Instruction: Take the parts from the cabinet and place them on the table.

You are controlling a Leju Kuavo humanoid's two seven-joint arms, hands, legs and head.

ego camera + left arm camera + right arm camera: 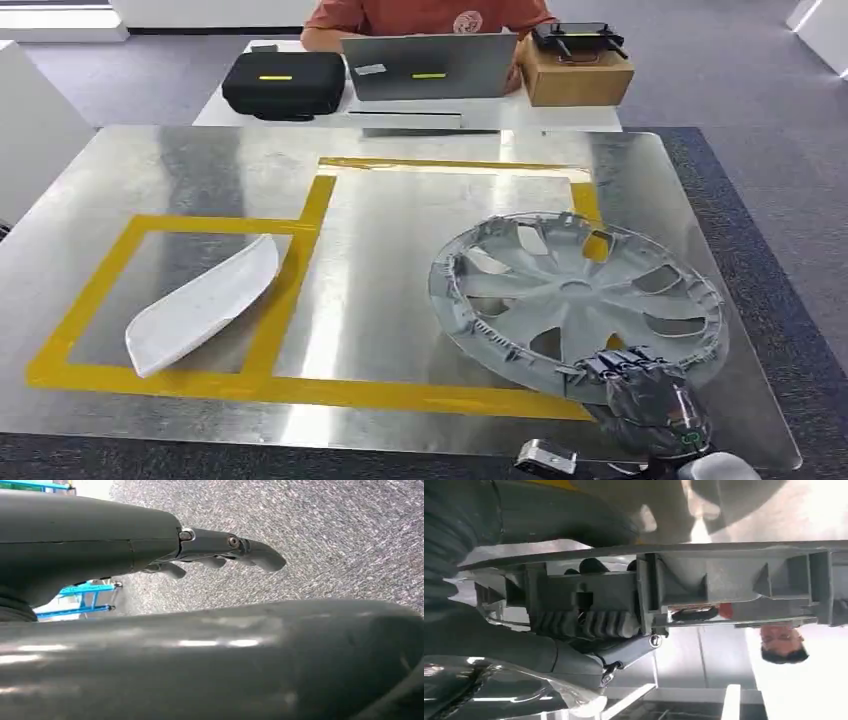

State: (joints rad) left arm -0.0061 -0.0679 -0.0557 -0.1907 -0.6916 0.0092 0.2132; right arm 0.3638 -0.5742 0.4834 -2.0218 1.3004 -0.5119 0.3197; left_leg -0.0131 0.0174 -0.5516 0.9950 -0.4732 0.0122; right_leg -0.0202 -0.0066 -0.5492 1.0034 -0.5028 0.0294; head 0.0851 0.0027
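A grey wheel cover (575, 300) lies tilted over the right taped square of the metal table (400, 170), face down with its ribbed back up. My right hand (645, 395) grips its near rim; in the right wrist view the fingers (589, 622) wrap around the rim's ribbed edge (724, 585). A white curved shell part (205, 300) lies inside the left taped rectangle. My left hand (220, 550) hangs over grey carpet, its fingers stretched out and holding nothing.
Yellow tape (300, 385) marks two boxes on the metal sheet. Beyond it stand a black case (283, 82), an open laptop (430, 65) and a cardboard box (578, 72) with a controller on top. A person in a red shirt (430, 15) sits behind.
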